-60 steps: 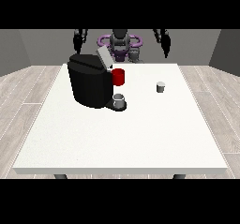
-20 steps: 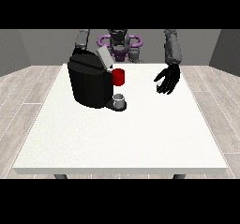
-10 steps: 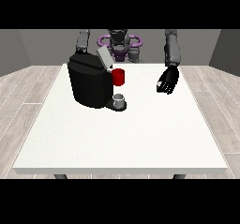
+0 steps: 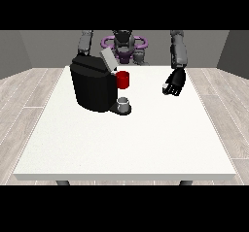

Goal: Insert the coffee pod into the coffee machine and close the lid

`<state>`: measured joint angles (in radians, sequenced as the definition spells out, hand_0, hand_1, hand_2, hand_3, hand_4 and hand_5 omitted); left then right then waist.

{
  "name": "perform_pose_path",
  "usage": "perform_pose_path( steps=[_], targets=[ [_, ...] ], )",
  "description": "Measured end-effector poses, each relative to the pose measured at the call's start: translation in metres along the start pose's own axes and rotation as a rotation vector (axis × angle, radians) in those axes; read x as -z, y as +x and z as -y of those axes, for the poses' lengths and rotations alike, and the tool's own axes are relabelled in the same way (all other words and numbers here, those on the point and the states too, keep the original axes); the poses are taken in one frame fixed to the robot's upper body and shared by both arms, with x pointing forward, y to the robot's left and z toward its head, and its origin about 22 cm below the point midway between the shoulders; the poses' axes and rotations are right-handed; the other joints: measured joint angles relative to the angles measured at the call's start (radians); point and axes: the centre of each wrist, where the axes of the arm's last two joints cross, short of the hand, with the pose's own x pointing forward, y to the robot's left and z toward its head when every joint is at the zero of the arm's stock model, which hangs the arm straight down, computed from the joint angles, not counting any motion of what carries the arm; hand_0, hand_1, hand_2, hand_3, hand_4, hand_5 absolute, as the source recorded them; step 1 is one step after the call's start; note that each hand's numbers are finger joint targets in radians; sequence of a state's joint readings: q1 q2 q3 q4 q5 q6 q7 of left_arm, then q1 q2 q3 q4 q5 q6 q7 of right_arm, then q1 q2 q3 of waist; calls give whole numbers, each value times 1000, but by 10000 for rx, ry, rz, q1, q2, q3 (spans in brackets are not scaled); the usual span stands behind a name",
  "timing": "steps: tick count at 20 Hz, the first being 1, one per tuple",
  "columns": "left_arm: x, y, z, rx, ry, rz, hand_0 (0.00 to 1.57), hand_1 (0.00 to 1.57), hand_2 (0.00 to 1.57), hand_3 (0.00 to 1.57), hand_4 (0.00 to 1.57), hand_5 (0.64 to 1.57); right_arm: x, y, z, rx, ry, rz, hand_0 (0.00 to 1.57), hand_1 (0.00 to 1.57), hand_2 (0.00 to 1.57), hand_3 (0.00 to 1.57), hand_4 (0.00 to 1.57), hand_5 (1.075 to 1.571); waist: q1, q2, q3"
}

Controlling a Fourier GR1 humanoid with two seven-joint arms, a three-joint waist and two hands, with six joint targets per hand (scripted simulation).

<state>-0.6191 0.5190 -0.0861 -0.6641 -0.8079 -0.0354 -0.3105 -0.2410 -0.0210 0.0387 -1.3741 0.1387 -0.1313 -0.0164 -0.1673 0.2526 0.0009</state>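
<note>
The black coffee machine (image 4: 95, 88) stands on the left half of the white table (image 4: 126, 143). Its grey lid (image 4: 108, 59) is tilted up and open. A red part (image 4: 123, 79) sticks out at its front, above a small grey cup (image 4: 124, 103) on the drip tray. The hand at the view's right (image 4: 176, 82) is low over the table to the right of the machine, fingers curled round the coffee pod (image 4: 164, 87); only a pale sliver of the pod shows. The arm at the view's left (image 4: 86, 42) goes down behind the machine, and its hand is hidden.
The robot's torso with a purple ring (image 4: 124, 44) is behind the table's far edge. The table's near half and right side are bare white surface. Wooden floor surrounds the table.
Three seconds ago the pod stood alone on the table. The hand at the view's right has come down onto it and curled its fingers round it. The machine has not moved.
</note>
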Motion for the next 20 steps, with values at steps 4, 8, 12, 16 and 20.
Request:
perform_pose_path(
  steps=[4, 8, 12, 16, 20],
  targets=[
    [7, 3, -7, -278, 378, 379, 1420, 1420, 1402, 1332, 494, 1571, 2, 0, 2, -350, -238, -177, 0, 0, 0, 0, 0, 1571, 22, -23, -10],
    [19, 21, -20, -1052, 378, 1070, 1447, 1447, 1431, 1354, 530, 1571, 0, -15, 4, -665, -492, -648, 0, 0, 0, 0, 0, 1571, 198, -359, -10],
    [28, 37, -26, -1473, -237, 1293, 1375, 1375, 1381, 1327, 490, 1571, -1, -25, 4, -910, -579, -1196, 0, 0, 0, 0, 0, 1571, 339, -905, -7],
    [39, 61, -47, -1491, -586, 1715, 1424, 1424, 1404, 1341, 557, 1571, -1, -39, 4, -978, -708, -1569, 0, 0, 0, 0, 0, 1571, 497, -1271, -5],
    [50, 93, -60, -1496, -930, 2102, 1403, 1403, 1396, 1341, 598, 1571, -3, -50, 6, -1022, -657, -1802, 0, 0, 0, 0, 0, 1571, 580, -1691, -2]
  ],
)
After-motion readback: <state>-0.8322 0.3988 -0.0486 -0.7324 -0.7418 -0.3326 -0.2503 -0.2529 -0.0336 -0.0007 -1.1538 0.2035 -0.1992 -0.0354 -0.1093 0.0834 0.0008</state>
